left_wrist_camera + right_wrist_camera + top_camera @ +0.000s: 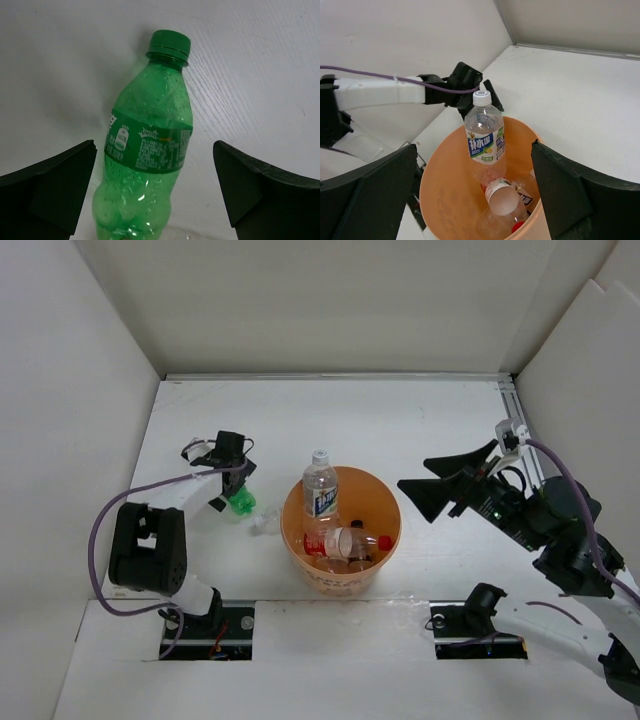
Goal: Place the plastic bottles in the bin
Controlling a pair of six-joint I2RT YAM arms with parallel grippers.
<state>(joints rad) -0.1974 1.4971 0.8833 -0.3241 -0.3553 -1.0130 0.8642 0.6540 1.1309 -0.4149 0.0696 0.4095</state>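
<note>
The orange bin [385, 502] stands mid-table and holds several clear bottles [348, 542]. One clear bottle with a white cap and blue label [320, 488] stands leaning in it, neck above the rim; it also shows in the right wrist view [484, 135]. A green bottle [241, 504] lies on the table left of the bin. My left gripper [234, 490] is open, with its fingers on either side of the green bottle [150, 125] but apart from it. My right gripper [413, 498] is open and empty, in the air right of the bin [445, 190].
A small clear item [263, 524] lies on the table between the green bottle and the bin. White walls enclose the table on three sides. A metal rail [520, 430] runs along the right edge. The left arm [395, 92] shows beyond the bin.
</note>
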